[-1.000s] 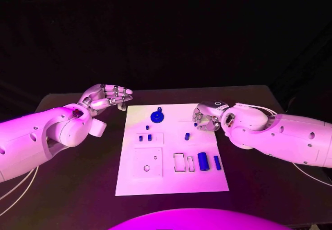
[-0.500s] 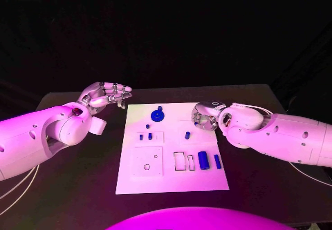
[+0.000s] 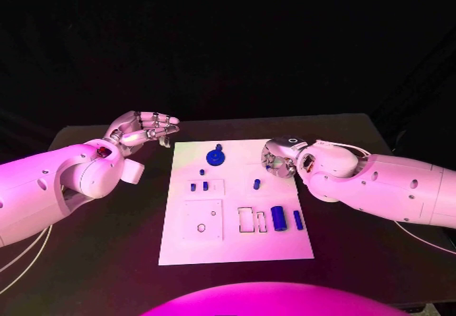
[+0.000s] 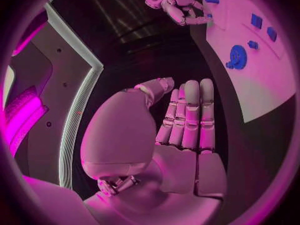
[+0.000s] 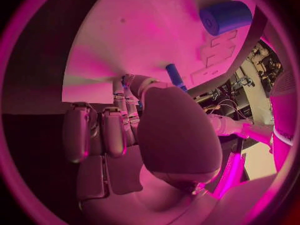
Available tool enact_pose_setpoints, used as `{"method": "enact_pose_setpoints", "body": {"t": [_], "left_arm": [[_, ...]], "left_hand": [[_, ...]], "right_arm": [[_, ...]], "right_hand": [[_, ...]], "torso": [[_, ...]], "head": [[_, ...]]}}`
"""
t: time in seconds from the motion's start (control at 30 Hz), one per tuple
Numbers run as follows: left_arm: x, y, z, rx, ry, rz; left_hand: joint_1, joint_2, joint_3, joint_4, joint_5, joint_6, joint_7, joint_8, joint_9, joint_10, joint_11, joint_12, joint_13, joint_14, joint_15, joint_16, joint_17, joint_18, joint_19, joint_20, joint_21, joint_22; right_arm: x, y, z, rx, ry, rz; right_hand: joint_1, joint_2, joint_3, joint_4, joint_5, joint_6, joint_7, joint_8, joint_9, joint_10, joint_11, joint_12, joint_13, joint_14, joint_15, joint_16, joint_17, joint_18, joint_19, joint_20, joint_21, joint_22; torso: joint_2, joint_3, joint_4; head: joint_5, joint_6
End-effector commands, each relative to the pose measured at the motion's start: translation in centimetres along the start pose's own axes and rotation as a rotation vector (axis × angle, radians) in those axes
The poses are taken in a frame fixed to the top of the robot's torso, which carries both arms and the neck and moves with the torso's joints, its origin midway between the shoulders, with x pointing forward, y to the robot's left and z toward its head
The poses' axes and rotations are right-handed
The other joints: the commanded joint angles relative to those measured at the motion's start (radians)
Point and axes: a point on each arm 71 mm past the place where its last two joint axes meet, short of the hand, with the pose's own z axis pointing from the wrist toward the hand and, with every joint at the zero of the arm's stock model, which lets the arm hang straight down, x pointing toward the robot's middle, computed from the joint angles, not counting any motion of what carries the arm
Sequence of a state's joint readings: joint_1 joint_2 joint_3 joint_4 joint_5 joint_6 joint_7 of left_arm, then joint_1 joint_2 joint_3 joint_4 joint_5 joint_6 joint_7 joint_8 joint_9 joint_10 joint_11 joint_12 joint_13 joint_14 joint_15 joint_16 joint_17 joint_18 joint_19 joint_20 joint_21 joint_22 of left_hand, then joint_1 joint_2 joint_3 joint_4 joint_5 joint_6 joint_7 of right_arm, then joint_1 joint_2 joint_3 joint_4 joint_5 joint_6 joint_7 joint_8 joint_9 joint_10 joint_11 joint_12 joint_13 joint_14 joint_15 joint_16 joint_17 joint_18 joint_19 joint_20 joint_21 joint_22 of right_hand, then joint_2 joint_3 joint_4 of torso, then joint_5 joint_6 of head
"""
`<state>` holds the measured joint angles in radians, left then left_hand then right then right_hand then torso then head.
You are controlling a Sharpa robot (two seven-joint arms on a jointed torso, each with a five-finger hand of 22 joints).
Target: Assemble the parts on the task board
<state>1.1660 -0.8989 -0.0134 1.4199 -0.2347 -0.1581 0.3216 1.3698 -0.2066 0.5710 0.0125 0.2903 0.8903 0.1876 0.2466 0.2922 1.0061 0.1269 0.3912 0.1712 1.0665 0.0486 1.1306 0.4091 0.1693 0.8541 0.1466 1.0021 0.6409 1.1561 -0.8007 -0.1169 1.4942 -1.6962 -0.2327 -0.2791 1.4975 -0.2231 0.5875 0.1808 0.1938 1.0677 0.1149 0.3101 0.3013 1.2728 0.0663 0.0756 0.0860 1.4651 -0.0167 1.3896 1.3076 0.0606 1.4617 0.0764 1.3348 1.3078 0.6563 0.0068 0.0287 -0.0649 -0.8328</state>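
Observation:
The white task board [image 3: 238,247] lies in the middle of the table. A blue gear-like part [image 3: 215,158] sits near its far edge, also in the left wrist view [image 4: 237,57]. Small blue pegs [image 3: 199,187] and another peg [image 3: 256,185] stand mid-board. A blue cylinder [image 3: 279,218] and a thin blue bar [image 3: 297,220] lie at the right. My right hand [image 3: 279,162] hovers over the board's far right edge with its fingers curled in; a small blue peg is between them. The peg [image 5: 175,76] and the cylinder [image 5: 225,16] lie beyond its fingertips. My left hand [image 3: 144,131] floats off the board's far left corner, fingers apart and empty.
Empty rectangular slots [image 3: 252,220] sit left of the cylinder, and a square recess with a small hole [image 3: 202,220] is on the board's left half. The black table [image 3: 105,263] surrounds the board.
My right hand has drifted slightly toward the board's far edge and to the left. My left hand has barely moved and its fingers are as open as before.

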Motion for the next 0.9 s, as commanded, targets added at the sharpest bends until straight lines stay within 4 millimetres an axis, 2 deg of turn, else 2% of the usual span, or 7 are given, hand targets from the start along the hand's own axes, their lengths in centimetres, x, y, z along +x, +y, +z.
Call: {"method": "enact_pose_setpoints", "body": {"t": [0.03,0.2,0.33,0.77,0.9], "left_arm": [[0.0,-0.1,0.0,0.003,-0.004,-0.003],[0.0,-0.1,0.1,0.002,-0.006,-0.002],[0.0,-0.1,0.1,0.003,-0.007,-0.002],[-0.1,0.0,0.2,0.003,-0.014,-0.001],[-0.1,0.0,0.2,0.002,-0.015,-0.002]], "left_hand": [[0.003,0.01,0.002,-0.007,0.007,0.001,0.009,0.004,-0.002,0.004,-0.004,0.004,0.002,0.001,-0.003,-0.006,-0.002,0.016,0.004,-0.004,-0.006,-0.002],[0.004,0.011,0.002,-0.008,0.007,0.001,0.009,0.004,-0.002,0.003,-0.004,0.004,0.002,0.001,-0.003,-0.007,-0.002,0.016,0.004,-0.004,-0.006,-0.002],[0.005,0.011,0.002,-0.009,0.007,0.001,0.009,0.004,-0.002,0.003,-0.004,0.005,0.001,0.001,-0.003,-0.007,-0.003,0.016,0.005,-0.004,-0.006,-0.002],[0.006,0.011,0.001,-0.01,0.008,0.0,0.01,0.003,-0.003,0.001,-0.003,0.005,0.001,0.002,-0.003,-0.008,-0.003,0.016,0.005,-0.004,-0.006,-0.002],[0.005,0.01,0.0,-0.01,0.008,-0.002,0.011,0.002,-0.003,-0.002,-0.002,0.004,0.001,0.002,-0.002,-0.009,-0.004,0.016,0.005,-0.004,-0.005,-0.002]], "right_arm": [[1.4,0.1,-0.3,0.008,0.043,-0.019],[1.0,0.1,-0.5,0.011,-0.014,-0.005],[0.7,0.1,-0.7,0.012,-0.051,0.006],[-1.1,0.2,-1.2,-0.002,-0.141,0.04],[-1.9,0.4,-1.6,-0.012,-0.16,0.059]], "right_hand": [[-0.002,0.02,0.014,-0.021,-0.004,0.008,-0.001,0.009,0.012,0.03,-0.018,0.006,0.011,0.077,-0.01,0.007,0.083,-0.012,0.035,-0.007,0.013,0.111],[-0.018,0.016,0.037,-0.047,-0.005,0.012,-0.003,0.017,0.026,0.045,-0.022,0.003,0.016,0.076,-0.015,0.004,0.075,-0.018,0.044,-0.009,0.044,0.133],[-0.026,0.014,0.047,-0.057,-0.005,0.013,-0.004,0.02,0.032,0.05,-0.023,0.001,0.018,0.075,-0.017,0.003,0.071,-0.019,0.045,-0.01,0.05,0.139],[-0.037,0.011,0.055,-0.067,-0.007,0.016,-0.005,0.023,0.039,0.055,-0.024,-0.001,0.021,0.075,-0.018,0.004,0.07,-0.022,0.048,-0.011,0.061,0.147],[-0.039,0.011,0.055,-0.067,-0.008,0.016,-0.005,0.023,0.039,0.056,-0.024,-0.001,0.021,0.075,-0.018,0.005,0.071,-0.022,0.049,-0.011,0.063,0.148]], "torso": [[-0.001,0.0,0.0003],[-0.002,0.0009,0.0004],[-0.002,-0.0001,0.0],[-0.003,-0.0019,-0.0018],[-0.002,-0.0014,-0.0011]], "head": [[-0.001,-0.001],[0.002,0.0],[0.002,0.002],[0.001,0.011],[0.0,0.013]]}}
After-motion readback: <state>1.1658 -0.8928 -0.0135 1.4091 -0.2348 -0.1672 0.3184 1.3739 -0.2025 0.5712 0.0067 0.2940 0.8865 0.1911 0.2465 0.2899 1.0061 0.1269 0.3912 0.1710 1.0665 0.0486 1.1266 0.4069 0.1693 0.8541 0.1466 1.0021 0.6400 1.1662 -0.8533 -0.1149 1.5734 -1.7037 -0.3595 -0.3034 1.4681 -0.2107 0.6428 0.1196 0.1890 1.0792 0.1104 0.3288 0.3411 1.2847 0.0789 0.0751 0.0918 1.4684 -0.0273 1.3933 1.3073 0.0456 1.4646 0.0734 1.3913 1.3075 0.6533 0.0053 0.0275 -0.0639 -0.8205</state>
